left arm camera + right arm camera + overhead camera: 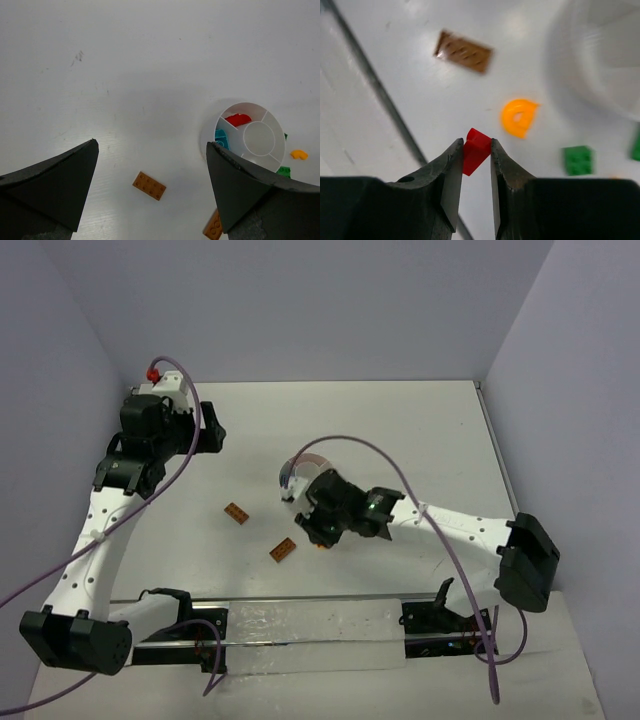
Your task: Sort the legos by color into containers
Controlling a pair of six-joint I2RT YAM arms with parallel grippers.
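My right gripper (477,143) is shut on a small red lego (476,150) and holds it above the table, just in front of the white dish (605,60). Below it lie a yellow-orange lego (519,117), a green lego (578,160) and a brown-orange lego (464,51). In the top view the right gripper (308,525) hides most of the dish (297,462). My left gripper (151,143) is open and empty, high above a brown-orange lego (149,185). The dish (270,160) holds a red lego (238,119) and a teal lego (221,139) in separate wedges.
Two brown-orange legos (237,513) (282,551) lie left of the right gripper. A yellow-orange lego (299,154) and a green lego (284,171) lie beside the dish. A metal rail (300,625) runs along the near edge. Walls enclose the table.
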